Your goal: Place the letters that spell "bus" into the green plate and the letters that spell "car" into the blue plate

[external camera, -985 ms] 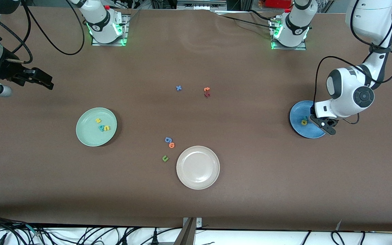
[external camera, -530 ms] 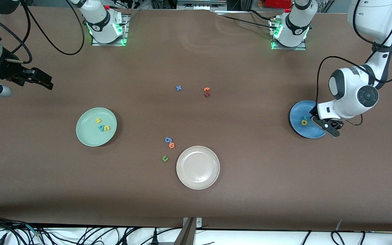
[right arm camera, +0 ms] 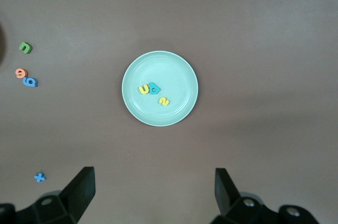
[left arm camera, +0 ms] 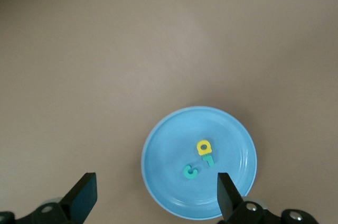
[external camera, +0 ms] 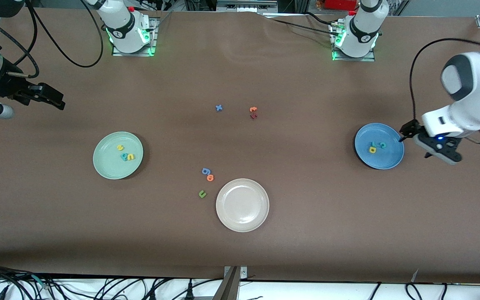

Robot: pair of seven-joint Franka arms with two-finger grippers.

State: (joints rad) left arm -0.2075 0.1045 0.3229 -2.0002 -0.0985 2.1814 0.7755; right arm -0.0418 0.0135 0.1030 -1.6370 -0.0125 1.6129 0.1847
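The left gripper (external camera: 425, 143) has let go and lifted off the blue plate (external camera: 386, 160), jaws apart; a, c, r (external camera: 376, 146) now lie in it; b, u, s (external camera: 126, 154) sit in the green plate (external camera: 106, 166); the right gripper (external camera: 42, 98) waits, jaws apart; both words look sorted.

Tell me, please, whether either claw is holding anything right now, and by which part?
Nothing is held. The left claw is open beside the blue plate, and the right claw waits open at its end of the table.
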